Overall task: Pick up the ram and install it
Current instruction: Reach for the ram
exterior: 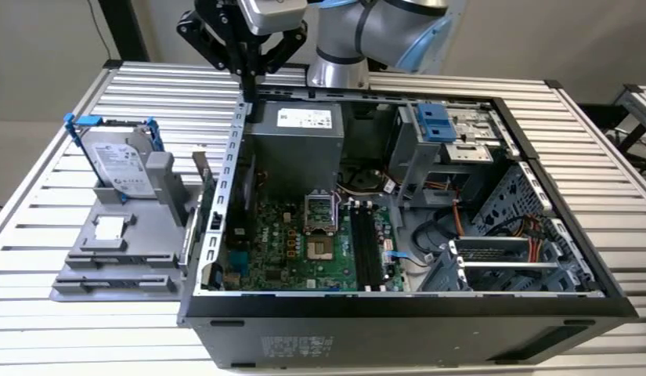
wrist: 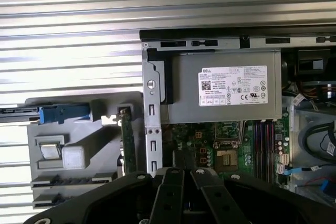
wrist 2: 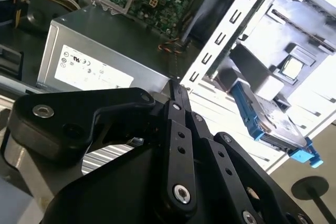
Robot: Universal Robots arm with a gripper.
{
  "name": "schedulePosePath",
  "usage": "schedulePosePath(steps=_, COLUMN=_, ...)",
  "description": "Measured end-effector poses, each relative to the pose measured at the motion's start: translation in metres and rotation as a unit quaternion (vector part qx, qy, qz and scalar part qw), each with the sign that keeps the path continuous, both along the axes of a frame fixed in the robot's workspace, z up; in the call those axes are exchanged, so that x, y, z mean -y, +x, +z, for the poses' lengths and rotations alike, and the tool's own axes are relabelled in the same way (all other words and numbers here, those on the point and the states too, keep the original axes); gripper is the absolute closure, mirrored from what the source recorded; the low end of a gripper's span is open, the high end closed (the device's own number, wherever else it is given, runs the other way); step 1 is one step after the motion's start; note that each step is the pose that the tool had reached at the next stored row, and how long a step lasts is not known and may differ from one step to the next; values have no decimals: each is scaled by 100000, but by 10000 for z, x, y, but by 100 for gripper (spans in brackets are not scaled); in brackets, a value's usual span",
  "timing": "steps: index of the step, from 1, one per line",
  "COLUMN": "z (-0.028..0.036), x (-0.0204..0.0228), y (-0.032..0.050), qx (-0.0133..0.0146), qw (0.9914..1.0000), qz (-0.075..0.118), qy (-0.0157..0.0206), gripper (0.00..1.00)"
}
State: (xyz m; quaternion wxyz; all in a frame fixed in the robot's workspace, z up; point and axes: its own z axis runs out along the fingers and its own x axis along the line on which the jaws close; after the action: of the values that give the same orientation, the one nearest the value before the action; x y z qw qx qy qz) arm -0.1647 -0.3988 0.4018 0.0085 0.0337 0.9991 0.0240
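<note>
Slatted table (exterior: 145,86), claw (exterior: 250,78) closed above computer case (exterior: 406,329), ram (wrist: 126,140) upright beside it

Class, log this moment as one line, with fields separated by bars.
gripper: black gripper shut, above wall of open grey computer case | ram: long narrow circuit-board ram on edge in grey holder beside case

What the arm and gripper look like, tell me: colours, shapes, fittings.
The arm is a round silver-grey tube with pale blue joint caps. The gripper is matt black, made of flat linked bars with silver pivot screws, tapering to a slim tip.
</note>
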Motion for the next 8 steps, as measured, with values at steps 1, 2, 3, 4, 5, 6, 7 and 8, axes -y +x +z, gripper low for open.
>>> schedulePosePath(steps=1, z=0, x=0, y=-10, qx=-3, qw=100000, qz=-1, qy=-2, gripper=100)
schedulePosePath(steps=2, z=0, x=0, y=-17, qx=-2, qw=100000, qz=0, qy=0, gripper=100)
schedulePosePath(steps=3, z=0, x=0, y=-23, qx=-3, qw=100000, qz=2, qy=0, gripper=100)
schedulePosePath(steps=4, z=0, x=0, y=-28, qx=-4, qw=100000, qz=2, qy=0, gripper=100)
schedulePosePath(steps=5, z=0, x=0, y=-32, qx=-8, qw=100000, qz=0, qy=-2, gripper=100)
schedulePosePath(steps=6, z=0, x=0, y=-35, qx=-11, qw=100000, qz=3, qy=-4, gripper=100)
schedulePosePath(steps=7, z=0, x=0, y=-38, qx=-7, qw=100000, qz=1, qy=2, gripper=100)
schedulePosePath(steps=8, z=0, x=0, y=-41, qx=-10, qw=100000, qz=4, qy=-1, gripper=100)
